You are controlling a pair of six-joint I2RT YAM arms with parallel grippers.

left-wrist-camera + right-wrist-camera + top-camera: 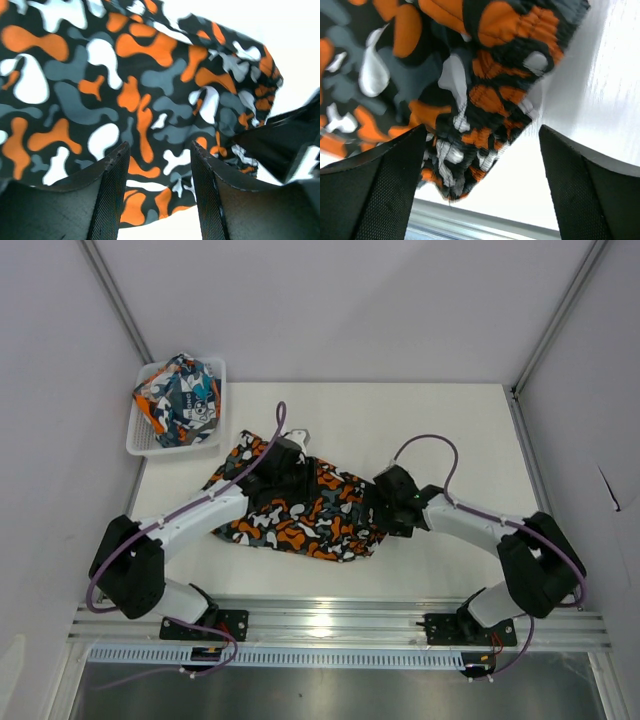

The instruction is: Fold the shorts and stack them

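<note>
Evidently the next fold is only being set up. The camouflage shorts (300,515) lie rumpled at the centre of the table (450,420), and the teal-print shorts (182,400) sit bundled in the white basket (140,445) at upper left. The left arm's fingers (112,190) stand parted above the cloth, gripping nothing. The right arm's fingers (385,180) gape wide astride its right edge. Next, each probably needs to pinch an edge and carry it across.

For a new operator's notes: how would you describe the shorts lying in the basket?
On the white table, find the far left corner, where a white mesh basket sits. The bundled shorts inside show teal-blue print, unlike the orange camouflage pair spread mid-table.
</note>
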